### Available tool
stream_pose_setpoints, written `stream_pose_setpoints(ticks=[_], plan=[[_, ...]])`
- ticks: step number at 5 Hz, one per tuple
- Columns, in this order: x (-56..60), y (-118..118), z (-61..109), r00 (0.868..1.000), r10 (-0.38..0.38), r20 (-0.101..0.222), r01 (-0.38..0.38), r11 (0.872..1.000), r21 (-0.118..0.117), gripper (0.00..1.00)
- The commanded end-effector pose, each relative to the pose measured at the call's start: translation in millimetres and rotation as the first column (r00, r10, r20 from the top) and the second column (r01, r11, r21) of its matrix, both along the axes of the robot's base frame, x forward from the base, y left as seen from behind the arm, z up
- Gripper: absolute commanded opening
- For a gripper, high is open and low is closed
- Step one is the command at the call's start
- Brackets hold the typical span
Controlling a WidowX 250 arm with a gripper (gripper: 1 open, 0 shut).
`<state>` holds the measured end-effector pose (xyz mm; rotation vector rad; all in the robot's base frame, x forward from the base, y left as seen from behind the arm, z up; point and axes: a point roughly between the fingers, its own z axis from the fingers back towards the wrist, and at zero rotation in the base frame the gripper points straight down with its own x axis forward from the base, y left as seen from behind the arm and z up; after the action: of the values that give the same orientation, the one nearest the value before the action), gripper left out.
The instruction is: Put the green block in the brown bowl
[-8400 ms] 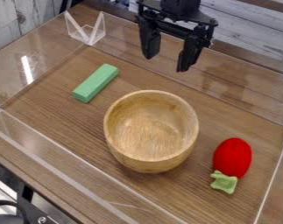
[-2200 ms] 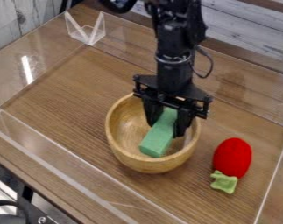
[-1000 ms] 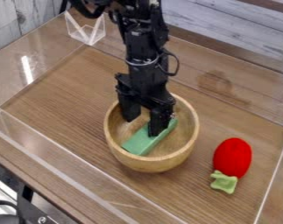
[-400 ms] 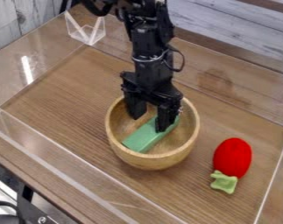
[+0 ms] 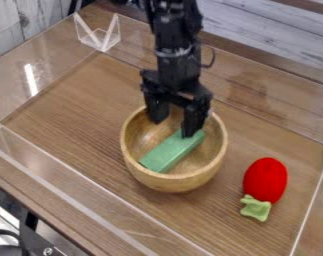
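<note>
The green block (image 5: 169,153) lies inside the brown bowl (image 5: 172,179), tilted against its inner wall, free of any grip. My gripper (image 5: 175,117) hangs over the bowl's far half, pointing straight down, its two black fingers (image 5: 195,121) spread apart with nothing between them. The fingertips stand just above the block's upper end, around the height of the bowl's rim.
A red strawberry-like toy (image 5: 265,179) with a green leaf lies to the right of the bowl. A clear plastic stand (image 5: 96,33) sits at the back left. Low transparent walls (image 5: 30,170) fence the wooden tabletop.
The gripper has risen a little and shifted slightly right and back, still open. The green block stays lying in the bowl.
</note>
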<state>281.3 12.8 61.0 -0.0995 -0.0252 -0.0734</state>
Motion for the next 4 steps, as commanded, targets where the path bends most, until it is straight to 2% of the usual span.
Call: stream_pose_setpoints(ticks=[1,2,3,4], plan=[[16.6,14,46.9,0.993,0.054,0.106,-0.053,0.999,-0.007,1.00],[26.8,41,74.6,0.988,0.027,0.150,-0.026,1.000,-0.008,1.00],[38.5,62,89.1,0.986,-0.010,0.166,0.013,1.000,-0.013,1.00],[40.5,70,102.3,0.982,0.009,0.188,-0.005,1.000,-0.024,1.00]])
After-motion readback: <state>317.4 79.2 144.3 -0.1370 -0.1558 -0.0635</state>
